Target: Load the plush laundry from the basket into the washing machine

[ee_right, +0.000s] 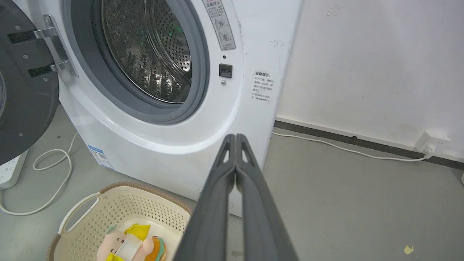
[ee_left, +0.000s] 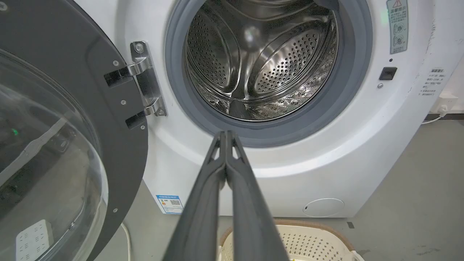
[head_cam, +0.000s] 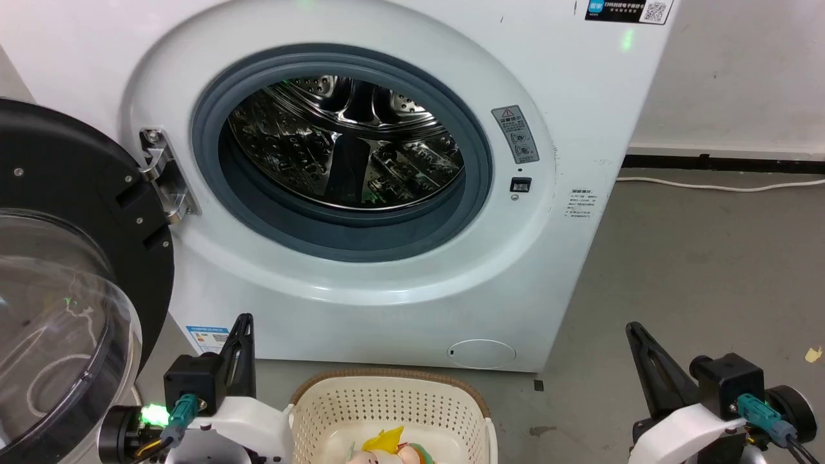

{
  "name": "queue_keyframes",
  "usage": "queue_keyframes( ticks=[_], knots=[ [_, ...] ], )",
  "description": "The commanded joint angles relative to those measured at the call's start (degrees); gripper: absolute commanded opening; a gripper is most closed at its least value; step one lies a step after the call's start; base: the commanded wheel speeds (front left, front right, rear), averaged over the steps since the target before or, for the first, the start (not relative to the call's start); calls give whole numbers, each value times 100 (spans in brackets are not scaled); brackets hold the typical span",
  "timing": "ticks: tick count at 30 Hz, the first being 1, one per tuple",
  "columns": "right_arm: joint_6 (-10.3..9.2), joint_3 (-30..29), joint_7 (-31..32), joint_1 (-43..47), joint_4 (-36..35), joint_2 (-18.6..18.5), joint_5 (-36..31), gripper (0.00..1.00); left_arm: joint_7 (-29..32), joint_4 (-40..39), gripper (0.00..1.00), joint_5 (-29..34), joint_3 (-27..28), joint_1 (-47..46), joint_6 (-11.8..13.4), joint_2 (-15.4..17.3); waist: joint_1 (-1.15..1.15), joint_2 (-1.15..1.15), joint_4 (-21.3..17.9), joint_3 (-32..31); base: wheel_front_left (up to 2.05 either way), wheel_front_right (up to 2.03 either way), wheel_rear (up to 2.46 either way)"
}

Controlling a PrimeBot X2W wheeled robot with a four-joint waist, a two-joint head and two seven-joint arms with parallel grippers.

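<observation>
Nearest, low at either side: left gripper (head_cam: 245,320) and right gripper (head_cam: 635,330), both clenched tight on nothing, fingers pointing up toward the washing machine (head_cam: 399,303). Between them and just below, the basket (head_cam: 387,379), with the toy (head_cam: 385,447) lying in its bottom. Not yet picked up.

To do it well: spread one gripper wide first, tip it down inside the basket rim, come at the toy from above, and pinch the thick middle rather than a thin limb. Lift clear of the wall before swinging forward and up to the drum (head_cam: 348,148), minding the door (head_cam: 71,193) hanging open beyond the left gripper.

Small, soft-looking toy: pinkish head, yellow bits, orange and green layers; probably squashy under a pinch.
</observation>
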Motion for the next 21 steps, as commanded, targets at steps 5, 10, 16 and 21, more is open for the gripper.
queue_keyframes(
  ticks=[5, 10, 16, 21],
  knots=[
    [-5, -4, 8, -67, 14, -8, -29, 0, 2, -25, 0, 9, 3, 87, -25, 0, 0, 0, 0, 0, 0, 0, 0],
    [-5, -4, 8, -67, 14, -8, -29, 0, 2, -25, 0, 9, 3, 87, -25, 0, 0, 0, 0, 0, 0, 0, 0],
    [-5, -4, 8, -67, 14, -8, -29, 0, 2, -25, 0, 9, 3, 87, -25, 0, 0, 0, 0, 0, 0, 0, 0],
    [-5, -4, 8, -67, 14, -8, -29, 0, 2, -25, 0, 9, 3, 87, -25, 0, 0, 0, 0, 0, 0, 0, 0]
  ],
)
